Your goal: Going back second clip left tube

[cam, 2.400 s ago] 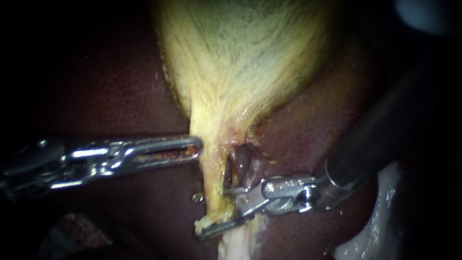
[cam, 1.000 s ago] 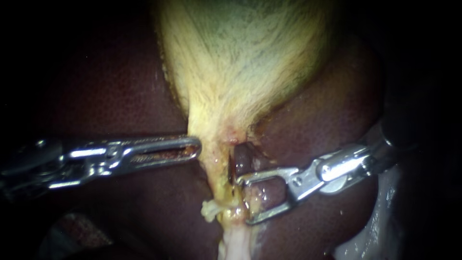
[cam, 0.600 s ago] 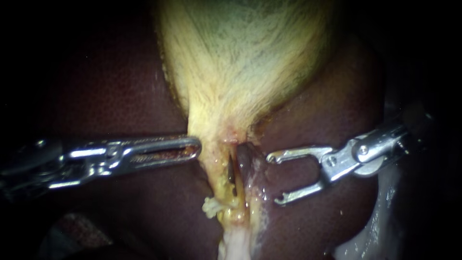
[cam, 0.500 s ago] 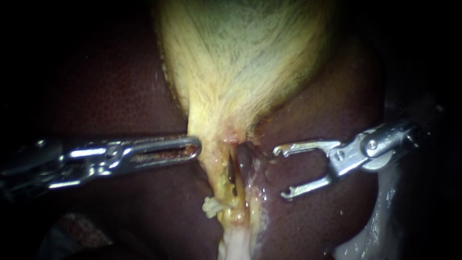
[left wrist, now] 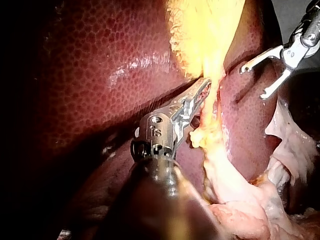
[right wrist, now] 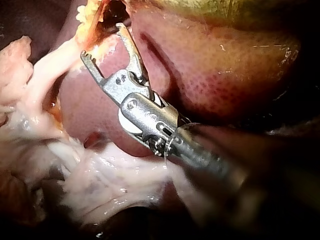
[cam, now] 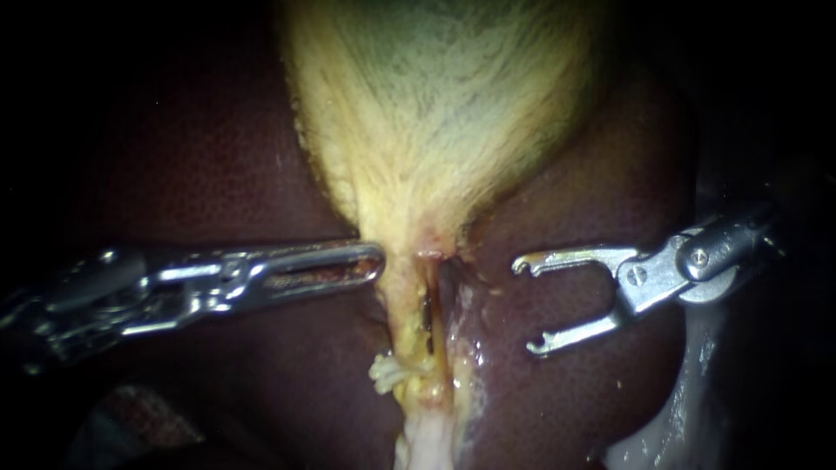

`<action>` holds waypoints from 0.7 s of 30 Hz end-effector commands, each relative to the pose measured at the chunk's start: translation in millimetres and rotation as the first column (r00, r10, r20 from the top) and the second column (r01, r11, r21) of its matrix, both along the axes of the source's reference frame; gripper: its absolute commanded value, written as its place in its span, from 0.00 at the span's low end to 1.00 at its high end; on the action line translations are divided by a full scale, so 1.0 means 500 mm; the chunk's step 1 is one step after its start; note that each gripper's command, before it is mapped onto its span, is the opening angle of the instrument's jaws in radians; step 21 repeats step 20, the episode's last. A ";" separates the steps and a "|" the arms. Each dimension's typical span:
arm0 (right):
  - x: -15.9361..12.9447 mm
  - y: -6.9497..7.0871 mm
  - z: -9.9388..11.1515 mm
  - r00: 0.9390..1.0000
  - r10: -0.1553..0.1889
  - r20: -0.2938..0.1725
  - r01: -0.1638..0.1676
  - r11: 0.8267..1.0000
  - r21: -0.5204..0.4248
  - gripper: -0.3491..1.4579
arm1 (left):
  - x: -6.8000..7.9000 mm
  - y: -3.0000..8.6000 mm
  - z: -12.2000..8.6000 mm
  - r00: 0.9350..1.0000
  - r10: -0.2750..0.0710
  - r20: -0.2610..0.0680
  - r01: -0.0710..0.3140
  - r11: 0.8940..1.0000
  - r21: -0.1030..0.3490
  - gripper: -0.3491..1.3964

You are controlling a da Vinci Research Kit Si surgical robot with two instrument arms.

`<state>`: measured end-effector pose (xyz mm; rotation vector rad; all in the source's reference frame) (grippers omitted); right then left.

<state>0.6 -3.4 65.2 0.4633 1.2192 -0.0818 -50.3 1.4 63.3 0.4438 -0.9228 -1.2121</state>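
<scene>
- From the left: left instrument (cam: pixel 370 259), jaws pressed together with nothing seen between them, tip touching the side of the left tube (cam: pixel 405 305).
- From the right: right instrument (cam: pixel 527 306), jaws spread wide and empty, hooked tips pointing toward the tube but apart from it, over the liver (cam: pixel 575 200).
- Left tube: a yellow strand running down from the gallbladder (cam: pixel 435 104) neck, between the two instruments, frayed yellow tag (cam: pixel 383 372) on its left edge lower down.
- Dark narrow streak (cam: pixel 425 313) along the tube's right edge; clip or gap, cannot tell.

Yellowish gallbladder (cam: pixel 435 113) against dark red liver (cam: pixel 192 165), pale wet tissue (right wrist: pixel 105 185) nearby
</scene>
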 end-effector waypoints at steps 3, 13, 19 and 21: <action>0.0000 -0.0001 0.0001 1.000 0.000 0.000 0.000 1.000 0.000 0.52 | -0.0008 -0.0005 0.0005 1.000 0.006 -0.003 -0.006 1.000 0.002 0.00; 0.0000 -0.0003 -0.0001 1.000 0.000 0.000 0.000 1.000 0.000 0.52 | -0.0008 -0.0007 0.0005 1.000 0.006 -0.003 -0.006 1.000 0.002 0.00; 0.0000 -0.0003 -0.0001 1.000 0.000 0.000 0.000 1.000 0.000 0.52 | -0.0008 -0.0007 0.0005 1.000 0.006 -0.003 -0.006 1.000 0.002 0.00; 0.0000 -0.0003 -0.0001 1.000 0.000 0.000 0.000 1.000 0.000 0.52 | -0.0009 -0.0007 0.0005 1.000 0.006 -0.003 -0.006 1.000 0.002 0.00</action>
